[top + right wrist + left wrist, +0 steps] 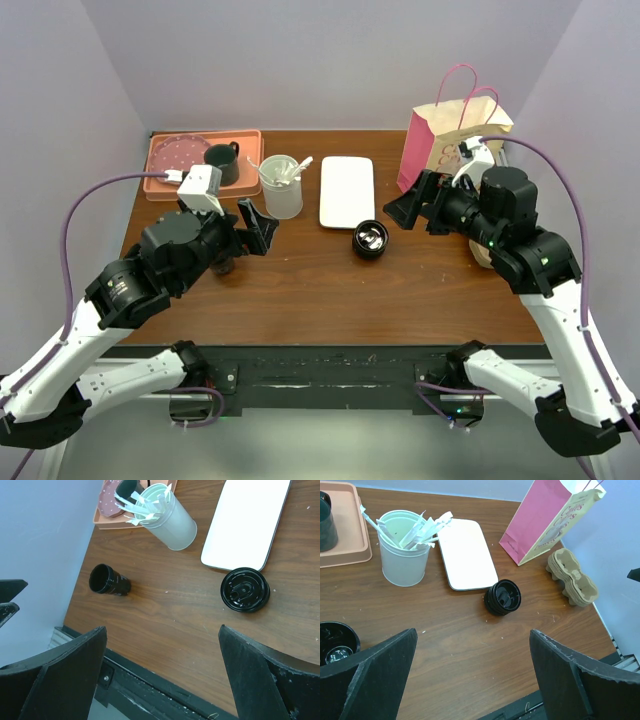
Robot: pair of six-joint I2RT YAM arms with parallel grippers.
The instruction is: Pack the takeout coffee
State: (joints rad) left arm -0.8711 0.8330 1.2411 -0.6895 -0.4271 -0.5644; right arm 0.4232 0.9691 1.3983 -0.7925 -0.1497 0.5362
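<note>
A black paper cup (109,581) sits on the table's left side without a lid; its open mouth shows at the left wrist view's lower left (337,642). A black lid (370,239) (503,597) (245,589) lies mid-table. At the back right stands a pink-and-cream paper bag (437,142) (547,522), and a cardboard cup carrier (572,577) lies in front of it. My left gripper (256,230) (472,672) hovers open above the wood near the cup. The right gripper (410,205) (162,672) hangs open beside the bag, empty.
A white oblong tray (347,190) lies behind the lid. A frosted tumbler of stirrers and packets (281,186) stands to its left. At the back left, an orange tray (190,185) carries a pink plate (178,153) and a dark mug (222,162).
</note>
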